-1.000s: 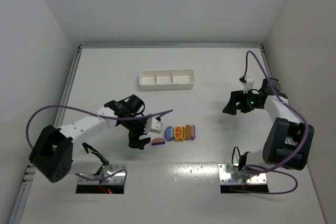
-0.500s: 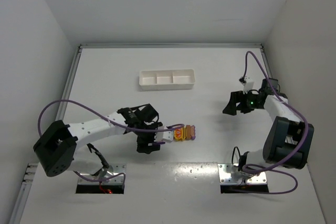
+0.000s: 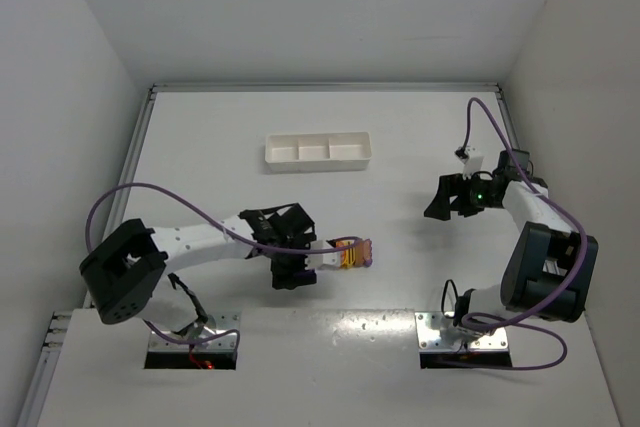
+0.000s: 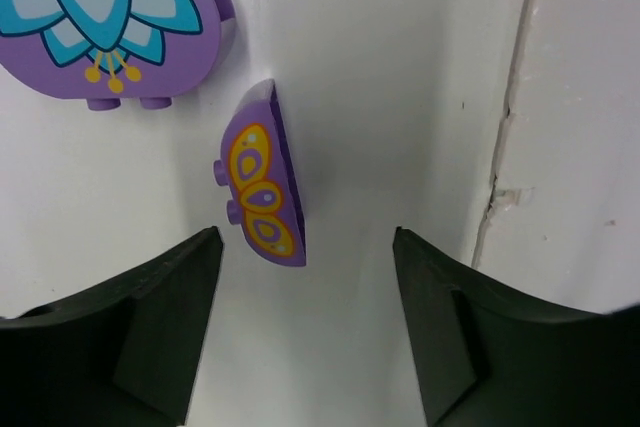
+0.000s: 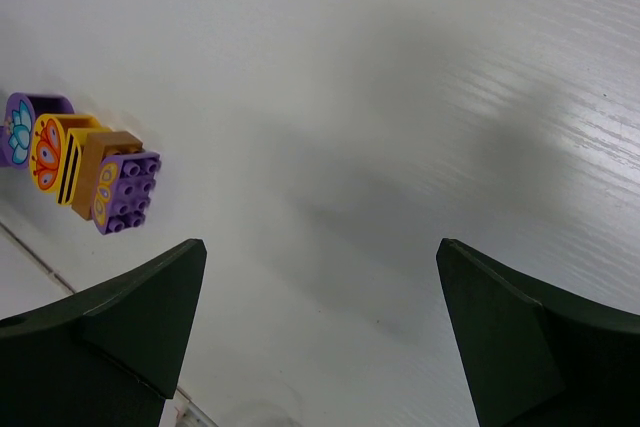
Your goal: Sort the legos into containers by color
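The released left end effector, on the nearer arm, has the purple butterfly brick just above its fingertips mid-frame, long axis running up the frame.

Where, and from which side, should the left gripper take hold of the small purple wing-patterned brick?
Probably across its narrow width, from above: the wing brick lies slim and lengthwise in the open left gripper's gap, studs facing one finger, plain edge the other.

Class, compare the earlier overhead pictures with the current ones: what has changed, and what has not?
The left gripper swung right; its open fingers now straddle the small purple lego, ungripped. The right gripper, tray and other legos stayed put.
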`<action>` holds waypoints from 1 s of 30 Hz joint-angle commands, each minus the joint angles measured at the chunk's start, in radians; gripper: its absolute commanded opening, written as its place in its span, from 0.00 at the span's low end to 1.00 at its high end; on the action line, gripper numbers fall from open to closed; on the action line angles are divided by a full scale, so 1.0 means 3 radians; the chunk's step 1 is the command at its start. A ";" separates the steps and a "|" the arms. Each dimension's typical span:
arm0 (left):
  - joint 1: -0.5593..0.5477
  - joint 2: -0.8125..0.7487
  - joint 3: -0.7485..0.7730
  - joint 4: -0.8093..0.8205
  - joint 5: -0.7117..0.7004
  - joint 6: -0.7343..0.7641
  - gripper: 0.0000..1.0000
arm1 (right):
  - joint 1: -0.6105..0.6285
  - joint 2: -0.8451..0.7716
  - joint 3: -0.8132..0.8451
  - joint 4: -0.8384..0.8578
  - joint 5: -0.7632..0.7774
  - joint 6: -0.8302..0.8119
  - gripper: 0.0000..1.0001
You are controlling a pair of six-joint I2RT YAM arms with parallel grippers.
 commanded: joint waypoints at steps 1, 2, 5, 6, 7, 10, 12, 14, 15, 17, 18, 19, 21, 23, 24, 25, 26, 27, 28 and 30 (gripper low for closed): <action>-0.0072 0.0062 -0.0004 0.0227 -0.0118 -0.0158 0.72 | -0.0011 0.0004 0.0109 -0.0004 -0.0095 -0.0054 0.99; -0.0072 0.0063 -0.0004 0.0227 -0.0118 -0.0158 0.70 | -0.0011 0.0004 0.0109 -0.0004 -0.0095 -0.0054 0.99; -0.0102 0.0129 -0.0004 0.0298 -0.0149 -0.0224 0.63 | -0.0011 0.0004 0.0109 -0.0004 -0.0095 -0.0054 0.99; -0.0102 0.0129 -0.0004 0.0349 -0.0149 -0.0225 0.61 | -0.0011 0.0004 0.0109 -0.0004 -0.0095 -0.0054 0.99; -0.0102 0.0129 -0.0004 0.0350 -0.0149 -0.0225 0.61 | -0.0011 0.0004 0.0109 -0.0004 -0.0095 -0.0054 0.99; -0.0133 0.0160 -0.0004 0.0411 -0.0149 -0.0260 0.55 | -0.0011 0.0004 0.0109 -0.0004 -0.0095 -0.0084 0.99; -0.0133 0.0196 -0.0034 0.0442 -0.0149 -0.0260 0.55 | -0.0011 0.0004 0.0109 -0.0004 -0.0095 -0.0084 0.99; -0.0133 0.0231 -0.0035 0.0513 -0.0149 -0.0291 0.53 | -0.0011 0.0004 0.0109 -0.0004 -0.0095 -0.0084 0.99; -0.0133 0.0231 -0.0065 0.0544 -0.0184 -0.0326 0.49 | -0.0011 0.0034 0.0109 -0.0004 -0.0095 -0.0084 0.99; -0.0133 0.0262 -0.0065 0.0590 -0.0251 -0.0357 0.41 | -0.0011 0.0035 0.0109 -0.0004 -0.0095 -0.0084 0.99; -0.0133 0.0262 -0.0065 0.0641 -0.0282 -0.0408 0.32 | -0.0011 0.0035 0.0109 -0.0004 -0.0095 -0.0084 0.99; -0.0133 0.0292 -0.0101 0.0677 -0.0333 -0.0409 0.28 | -0.0011 0.0035 0.0109 -0.0004 -0.0095 -0.0084 0.99; -0.0133 0.0293 -0.0101 0.0677 -0.0440 -0.0439 0.16 | -0.0011 0.0035 0.0109 -0.0004 -0.0064 -0.0084 0.99; -0.0133 0.0171 -0.0101 0.0677 -0.0522 -0.0439 0.09 | -0.0011 0.0035 0.0109 -0.0004 -0.0064 -0.0084 0.99; -0.0082 0.0099 -0.0101 0.0677 -0.0563 -0.0439 0.05 | -0.0011 0.0035 0.0109 -0.0004 -0.0064 -0.0084 0.99; -0.0026 0.0023 -0.0101 0.0677 -0.0594 -0.0404 0.05 | -0.0011 0.0035 0.0109 -0.0004 -0.0064 -0.0084 0.99; 0.0035 -0.0130 -0.0061 0.0677 -0.0645 -0.0404 0.05 | -0.0011 0.0065 0.0109 -0.0004 -0.0064 -0.0084 0.99; 0.0177 -0.0192 -0.0020 0.0677 -0.0675 -0.0404 0.04 | -0.0011 0.0065 0.0109 -0.0004 -0.0064 -0.0084 0.99; 0.0260 -0.0244 0.0021 0.0677 -0.0676 -0.0404 0.04 | -0.0011 0.0065 0.0109 -0.0004 -0.0064 -0.0084 0.99; 0.0494 -0.0315 0.0164 0.0677 -0.0717 -0.0459 0.04 | -0.0011 0.0096 0.0109 -0.0004 -0.0064 -0.0084 0.99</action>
